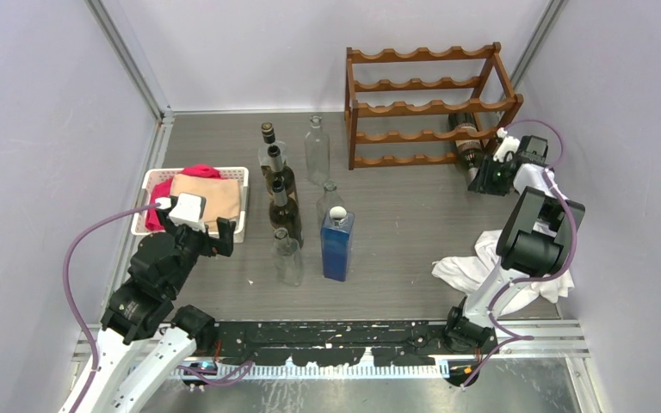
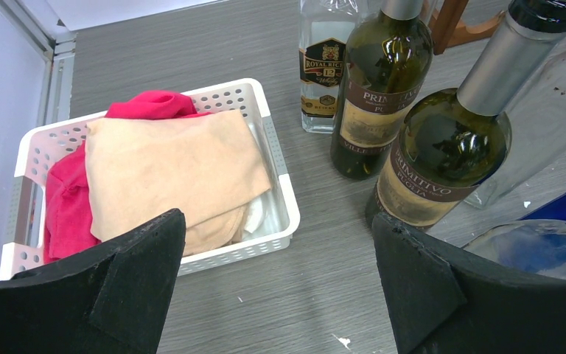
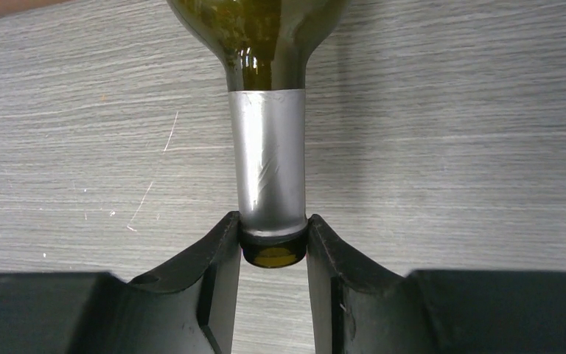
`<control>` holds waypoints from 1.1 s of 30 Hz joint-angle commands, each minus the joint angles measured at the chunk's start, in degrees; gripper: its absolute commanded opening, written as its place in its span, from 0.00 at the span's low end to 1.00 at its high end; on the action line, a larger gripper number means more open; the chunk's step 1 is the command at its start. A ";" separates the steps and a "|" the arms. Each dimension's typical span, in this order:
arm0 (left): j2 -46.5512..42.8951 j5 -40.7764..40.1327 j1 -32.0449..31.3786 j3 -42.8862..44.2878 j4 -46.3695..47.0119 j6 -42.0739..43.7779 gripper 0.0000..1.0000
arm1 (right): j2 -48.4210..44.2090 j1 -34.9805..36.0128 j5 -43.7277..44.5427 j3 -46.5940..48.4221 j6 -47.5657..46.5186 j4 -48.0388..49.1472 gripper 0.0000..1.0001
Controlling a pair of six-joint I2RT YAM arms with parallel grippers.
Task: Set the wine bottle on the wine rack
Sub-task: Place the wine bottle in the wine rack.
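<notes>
At the right end of the wine rack [image 1: 430,107], the wine bottle [image 3: 269,169] lies on its side with my right claw [image 3: 271,240] pinched on its mouth, I reckon to steer it lengthwise, while my left claw [image 2: 276,225] hangs wide open, empty.

Colour rundown from my end: the rack [image 1: 430,103] is reddish-brown wood. The wine bottle [image 3: 269,44] is olive-green glass with a silver foil neck and a dark band at the lip. The table [image 3: 449,147] is grey with streaky wood grain. The basket [image 2: 286,199] is white with dotted holes, and it's got a red cloth [image 2: 63,206] and a peach cloth [image 2: 169,169]. The green bottles [image 2: 383,74] have silver necks and brown-and-cream labels with pale lettering. There's one blue bottle [image 1: 337,245], some clear bottles [image 1: 316,151] and a white rag [image 1: 469,268]. The walls [image 1: 43,129] are pale lilac, the cables [image 1: 73,249] purple. Left gripper [image 2: 276,221] and right gripper [image 3: 273,247] are both matte black.
</notes>
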 commanded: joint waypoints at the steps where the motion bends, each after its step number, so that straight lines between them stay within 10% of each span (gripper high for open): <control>1: 0.02 0.41 0.44 0.29 3.54 0.16 0.96 | 1.50 -0.04 -0.46 -0.22 1.00 5.72 0.01; 33: 3.06 2.31 2.44 0.30 3.91 0.10 0.96 | 10.49 2.16 0.70 3.36 1.78 15.08 0.01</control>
